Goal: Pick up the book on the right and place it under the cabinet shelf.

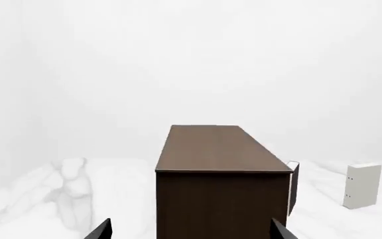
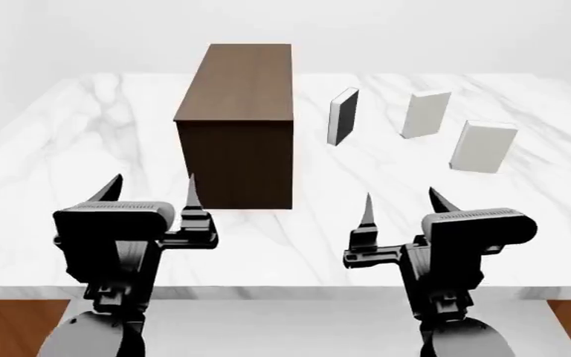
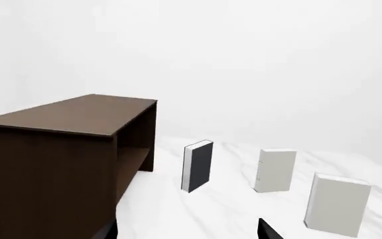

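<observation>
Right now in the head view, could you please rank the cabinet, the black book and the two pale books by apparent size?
1. Cabinet, by far.
2. Nearer pale book, the rightmost one.
3. Farther pale book and black book: look similar, and distance differs, so unranked.

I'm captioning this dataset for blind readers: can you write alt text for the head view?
Two open grippers, left and right, hover over a white marble table. Beyond stand a dark-brown cabinet, a black-covered book and two pale books, all upright.
</observation>
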### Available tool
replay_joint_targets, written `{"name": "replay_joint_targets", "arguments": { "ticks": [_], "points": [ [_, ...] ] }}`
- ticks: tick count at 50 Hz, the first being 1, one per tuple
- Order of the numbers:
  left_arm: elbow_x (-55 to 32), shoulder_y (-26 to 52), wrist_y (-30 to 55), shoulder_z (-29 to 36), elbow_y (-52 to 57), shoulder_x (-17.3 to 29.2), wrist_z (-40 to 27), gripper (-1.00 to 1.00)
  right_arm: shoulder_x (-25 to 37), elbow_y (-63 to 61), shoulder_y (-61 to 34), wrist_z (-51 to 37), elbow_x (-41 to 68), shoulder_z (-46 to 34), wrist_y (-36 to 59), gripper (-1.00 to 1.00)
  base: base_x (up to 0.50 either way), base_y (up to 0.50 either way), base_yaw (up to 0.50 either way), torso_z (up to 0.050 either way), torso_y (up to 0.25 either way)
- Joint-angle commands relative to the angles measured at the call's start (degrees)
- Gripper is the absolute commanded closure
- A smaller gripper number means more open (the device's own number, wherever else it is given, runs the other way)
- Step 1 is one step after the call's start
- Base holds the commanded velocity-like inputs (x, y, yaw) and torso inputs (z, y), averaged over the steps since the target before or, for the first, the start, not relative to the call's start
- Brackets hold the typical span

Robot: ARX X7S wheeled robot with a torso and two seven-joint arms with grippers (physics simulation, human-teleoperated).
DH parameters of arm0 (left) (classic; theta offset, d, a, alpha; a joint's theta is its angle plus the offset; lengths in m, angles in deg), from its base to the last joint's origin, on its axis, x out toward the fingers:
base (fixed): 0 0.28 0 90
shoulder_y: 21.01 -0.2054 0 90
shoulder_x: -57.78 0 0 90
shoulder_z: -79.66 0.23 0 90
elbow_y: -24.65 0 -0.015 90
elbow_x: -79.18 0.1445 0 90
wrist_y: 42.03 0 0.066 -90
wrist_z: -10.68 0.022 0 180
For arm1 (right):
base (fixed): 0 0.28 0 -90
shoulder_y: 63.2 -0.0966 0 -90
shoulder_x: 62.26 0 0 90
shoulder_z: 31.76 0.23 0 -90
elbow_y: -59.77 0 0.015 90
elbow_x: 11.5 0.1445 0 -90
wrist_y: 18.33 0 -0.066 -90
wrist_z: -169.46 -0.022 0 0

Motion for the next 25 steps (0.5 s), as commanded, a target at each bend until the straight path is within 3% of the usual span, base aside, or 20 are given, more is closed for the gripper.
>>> {"name": "replay_joint_targets", "arguments": {
  "ticks": [1,17,25],
  "points": [
    [-4.12,14.23,19.41,-0.69,11.62,1.68,-1.52,-1.00,2.21,-10.88,-11.71,0.56,1.34,0.01,16.57,-1.00,0.00,0.00,0.00,0.000,0.000],
    [-7.98,29.48,34.26,-3.06,16.16,2.82,-2.46,-1.00,4.12,-16.70,-24.30,0.86,2.32,0.54,29.24,-1.00,0.00,-0.01,0.00,0.000,0.000],
    [-9.08,32.39,37.84,-2.16,18.10,3.02,-2.84,-1.00,4.35,-19.78,-27.97,0.80,2.91,0.88,33.79,-1.00,0.00,-0.24,0.00,0.000,0.000]
  ]
}}
